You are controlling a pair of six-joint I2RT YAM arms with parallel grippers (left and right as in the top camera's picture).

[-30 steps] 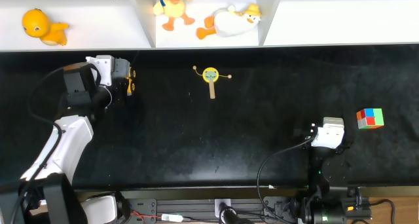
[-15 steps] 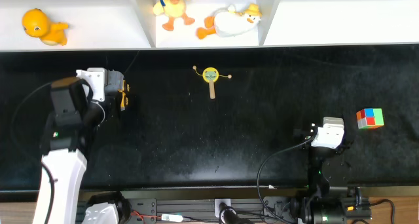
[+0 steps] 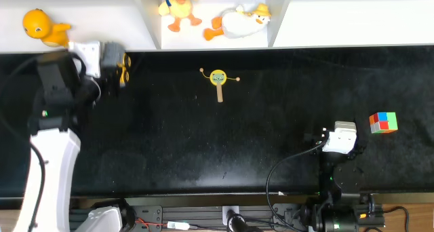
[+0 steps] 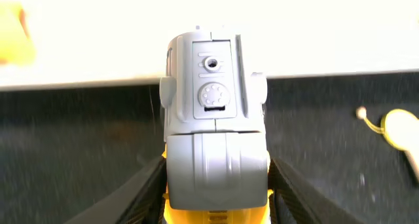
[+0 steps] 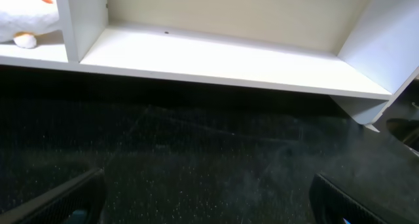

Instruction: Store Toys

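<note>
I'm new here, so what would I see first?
The left hand holds a grey-and-yellow toy car in front of the white shelf, near an orange lizard-like toy. A yellow duck and a white goose are in the shelf's middle compartment, and a bright cube sits at the black mat's right.

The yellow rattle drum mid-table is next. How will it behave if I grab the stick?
Probably light and stiff: the rattle drum looks like a thin disc on a short stick. Its two side beads seem to hang on cords, so they would likely swing when lifted. The stick lies flat on the table, so a pinch may slip.
</note>
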